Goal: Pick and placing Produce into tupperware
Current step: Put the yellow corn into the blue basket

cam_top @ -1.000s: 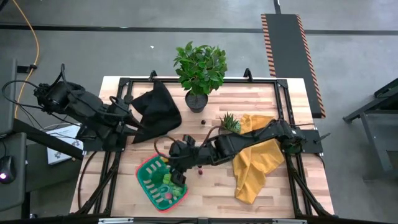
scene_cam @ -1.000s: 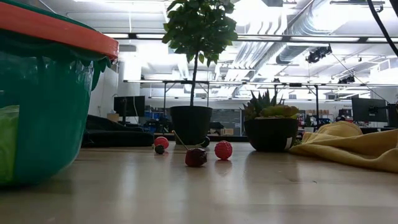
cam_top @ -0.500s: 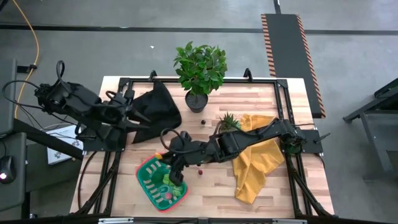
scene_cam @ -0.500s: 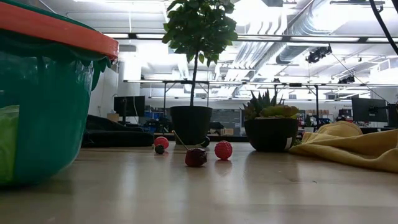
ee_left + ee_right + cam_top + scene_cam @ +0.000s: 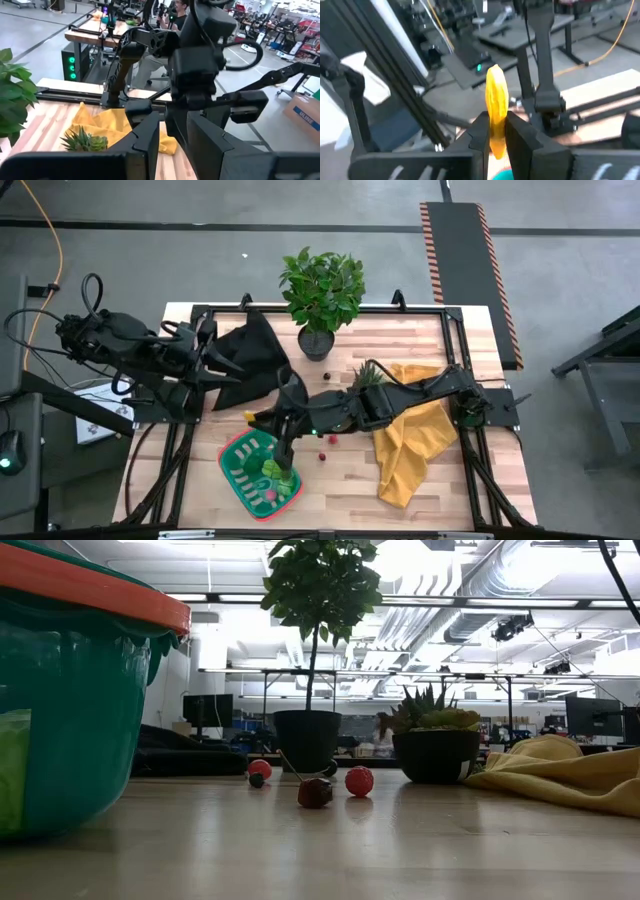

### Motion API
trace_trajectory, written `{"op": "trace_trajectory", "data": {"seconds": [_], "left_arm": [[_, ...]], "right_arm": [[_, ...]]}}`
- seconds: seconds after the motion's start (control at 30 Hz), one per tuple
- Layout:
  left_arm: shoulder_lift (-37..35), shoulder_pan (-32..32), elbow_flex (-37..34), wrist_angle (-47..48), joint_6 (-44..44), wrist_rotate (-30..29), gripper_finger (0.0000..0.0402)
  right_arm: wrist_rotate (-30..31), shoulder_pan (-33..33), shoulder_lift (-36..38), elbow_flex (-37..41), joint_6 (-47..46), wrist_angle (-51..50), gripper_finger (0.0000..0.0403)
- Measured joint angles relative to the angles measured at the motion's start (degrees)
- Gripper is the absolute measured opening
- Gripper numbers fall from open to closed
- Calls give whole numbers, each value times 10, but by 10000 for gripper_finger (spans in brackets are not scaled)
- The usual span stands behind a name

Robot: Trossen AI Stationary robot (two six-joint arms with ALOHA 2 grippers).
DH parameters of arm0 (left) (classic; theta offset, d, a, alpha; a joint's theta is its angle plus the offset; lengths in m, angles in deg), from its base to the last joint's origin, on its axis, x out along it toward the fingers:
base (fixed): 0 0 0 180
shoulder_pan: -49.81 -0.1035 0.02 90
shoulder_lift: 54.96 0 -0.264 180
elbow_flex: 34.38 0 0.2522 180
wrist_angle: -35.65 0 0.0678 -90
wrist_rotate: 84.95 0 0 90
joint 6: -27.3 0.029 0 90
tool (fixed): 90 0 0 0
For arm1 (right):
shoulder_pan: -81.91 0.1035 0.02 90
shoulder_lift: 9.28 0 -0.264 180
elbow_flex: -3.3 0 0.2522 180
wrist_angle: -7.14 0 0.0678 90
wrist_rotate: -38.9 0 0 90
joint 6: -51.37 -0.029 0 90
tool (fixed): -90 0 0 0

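Note:
My right gripper (image 5: 258,418) reaches in from the table's right and is shut on a yellow piece of produce (image 5: 496,107), just off the far edge of the green, red-rimmed tupperware (image 5: 232,463). Green and pink produce (image 5: 274,473) lies inside it. Red pieces (image 5: 324,442) rest on the wood beside it, and they also show in the low view (image 5: 315,793). My left gripper (image 5: 232,366) hovers over the black cloth (image 5: 255,350) at the far left. Its fingers stand a narrow gap apart (image 5: 173,145) with nothing between them. My right gripper pinches the yellow piece's lower part (image 5: 495,135) between its two fingers. Its upper end (image 5: 495,80) sticks out past the fingertips. The fingers lie nearly level, pointing toward the table's left. The piece is lifted clear of the table.
A large leafy potted plant (image 5: 322,295) stands at the far middle, with a small spiky plant (image 5: 368,374) to its right. A yellow cloth (image 5: 412,442) lies on the right, under my right arm. Black frame rails (image 5: 180,460) run along the table's sides.
My right gripper has risen from over the tupperware. It has tipped from slanting down to nearly level and stayed shut. My left gripper has tipped up toward level over the black cloth. The produce on the table has not moved.

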Motion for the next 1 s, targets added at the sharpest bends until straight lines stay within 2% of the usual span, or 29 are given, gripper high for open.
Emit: {"op": "trace_trajectory", "data": {"seconds": [0.4,0.63,1.0], "left_arm": [[14,0,0,0,-47,21,88],[15,0,0,-43,-47,33,93],[18,0,0,-68,-48,45,201]], "right_arm": [[2,-8,14,0,33,24,35],[4,-8,21,0,48,23,35],[8,-15,36,0,77,37,35]]}}
